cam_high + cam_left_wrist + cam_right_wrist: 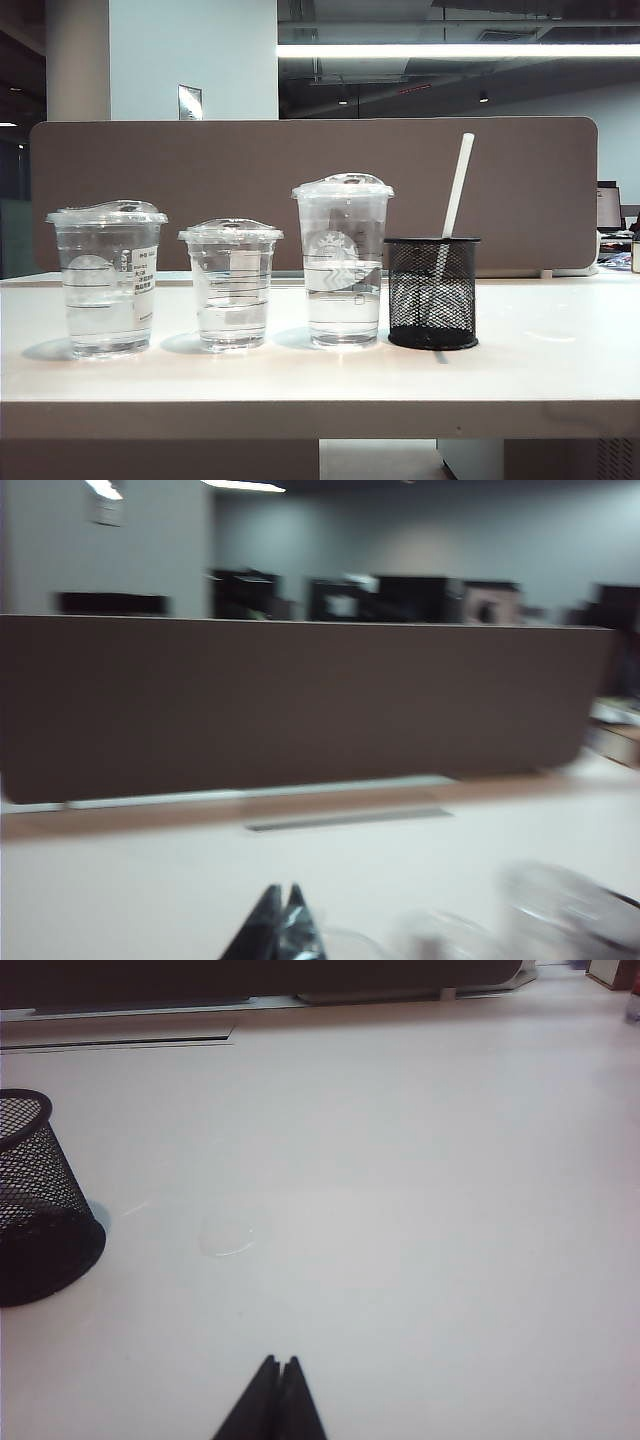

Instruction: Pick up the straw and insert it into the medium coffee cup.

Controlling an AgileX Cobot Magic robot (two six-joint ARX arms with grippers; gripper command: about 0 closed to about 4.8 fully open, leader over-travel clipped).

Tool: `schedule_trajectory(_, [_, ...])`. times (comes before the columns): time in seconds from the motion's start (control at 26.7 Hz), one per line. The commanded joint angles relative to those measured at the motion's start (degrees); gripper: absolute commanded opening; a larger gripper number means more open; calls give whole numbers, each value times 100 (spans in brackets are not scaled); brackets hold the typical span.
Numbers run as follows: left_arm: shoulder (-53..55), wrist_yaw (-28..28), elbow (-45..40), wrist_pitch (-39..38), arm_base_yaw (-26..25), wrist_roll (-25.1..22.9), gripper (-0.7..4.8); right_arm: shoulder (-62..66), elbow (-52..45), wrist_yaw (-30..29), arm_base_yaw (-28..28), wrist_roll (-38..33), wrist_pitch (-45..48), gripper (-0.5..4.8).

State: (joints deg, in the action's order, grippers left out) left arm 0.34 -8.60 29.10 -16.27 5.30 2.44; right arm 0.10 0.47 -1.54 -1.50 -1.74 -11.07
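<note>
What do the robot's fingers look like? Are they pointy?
Yes, pointy. Only the tips show, in the wrist views. The left gripper has black, slightly shiny fingers that narrow to sharp points. The right gripper has matte black fingers of the same wedge shape. No cables, markings or arm parts are visible anywhere.

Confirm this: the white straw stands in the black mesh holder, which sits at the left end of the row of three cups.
Wrong end. In the exterior view the mesh holder with the straw stands at the right end of the row, beside the tallest cup. The rest holds.
</note>
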Motion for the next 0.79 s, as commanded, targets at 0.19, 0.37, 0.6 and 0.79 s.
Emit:
schedule_trajectory(0.19, [13, -1071, 2343, -3517, 13, 0, -4, -9, -42, -4, 7, -13, 76, 0])
schedule_trajectory(0.37, [13, -1080, 3292, -5051, 13, -46, -4, -7, -42, -4, 7, -13, 76, 0])
schedule_trajectory(0.6, [15, -1078, 3442, -5132, 13, -24, -4, -9, -42, -4, 7, -13, 76, 0])
schedule_trajectory(0.79, [15, -1436, 3445, -5517, 15, 608, -4, -9, -42, -4, 7, -13, 76, 0])
